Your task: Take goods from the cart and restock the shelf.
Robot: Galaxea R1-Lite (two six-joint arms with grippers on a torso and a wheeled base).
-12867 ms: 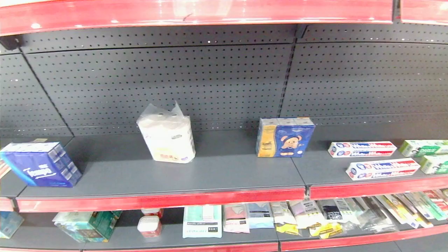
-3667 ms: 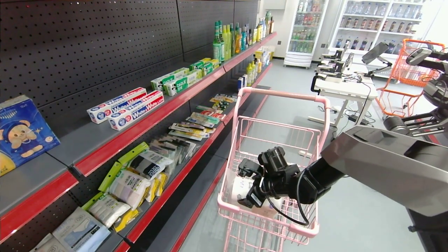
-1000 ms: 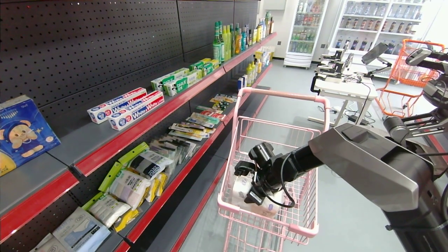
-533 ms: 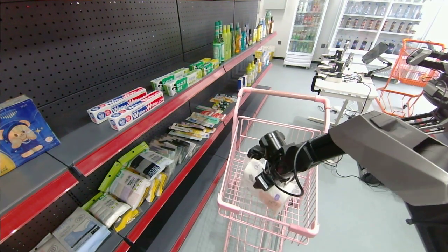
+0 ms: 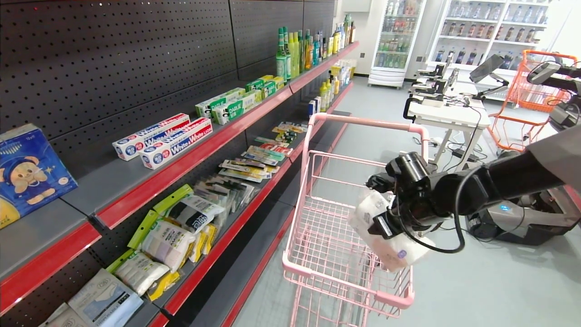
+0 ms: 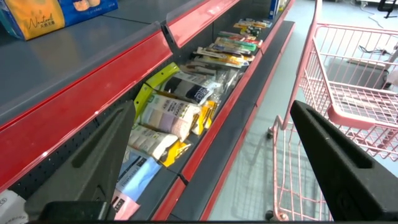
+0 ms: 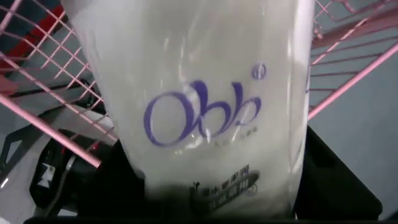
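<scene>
A white plastic-wrapped pack of paper rolls (image 5: 399, 250) hangs over the right rim of the pink cart (image 5: 317, 270), and my right gripper (image 5: 386, 218) is shut on it. In the right wrist view the pack (image 7: 205, 93) sits between the dark fingers (image 7: 339, 180), with the cart's pink wires (image 7: 43, 124) behind it. My left gripper (image 6: 211, 168) is open and holds nothing, at about the height of the shelf's upper board. The grey shelf with a red edge (image 5: 181, 168) runs along the left and carries toothpaste boxes (image 5: 163, 141) and a blue tissue pack (image 5: 27, 168).
Packets (image 5: 181, 222) fill the lower shelf level, and bottles (image 5: 295, 50) stand farther along the upper one. A white table with equipment (image 5: 449, 113) and an orange cart (image 5: 531, 95) stand behind the pink cart. Open grey floor lies to its right.
The head view has turned from the shelf front to the cart. Over the last second my right gripper has lifted the pack out of the basket and carried it to the right.
</scene>
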